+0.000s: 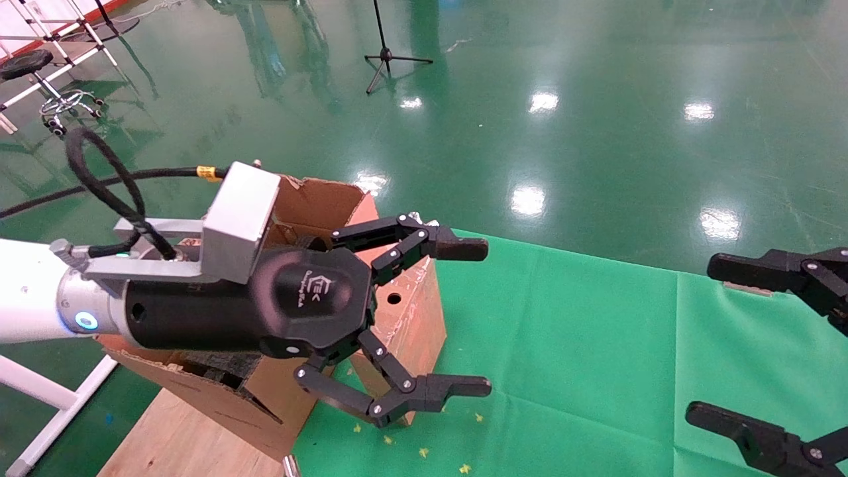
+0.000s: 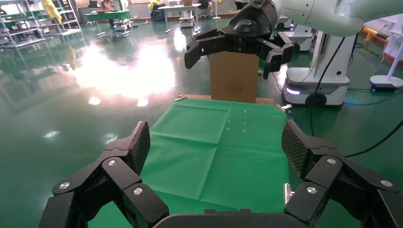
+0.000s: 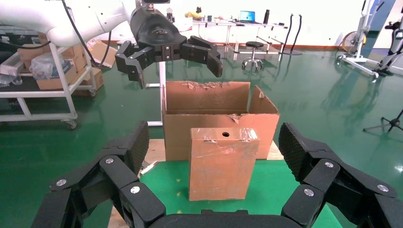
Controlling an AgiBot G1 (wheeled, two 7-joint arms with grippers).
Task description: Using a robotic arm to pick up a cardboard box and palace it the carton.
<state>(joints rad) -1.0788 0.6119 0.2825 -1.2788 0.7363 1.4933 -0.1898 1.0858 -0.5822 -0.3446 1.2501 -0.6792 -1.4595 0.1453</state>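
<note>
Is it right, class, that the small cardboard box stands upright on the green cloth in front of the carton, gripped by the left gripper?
No: the left gripper hangs open above the cardboard box, gripping nothing, as the right wrist view shows. The rest holds.

a green cloth (image 1: 596,331) covers the table, with the cardboard box (image 3: 221,161) standing on it.
</note>
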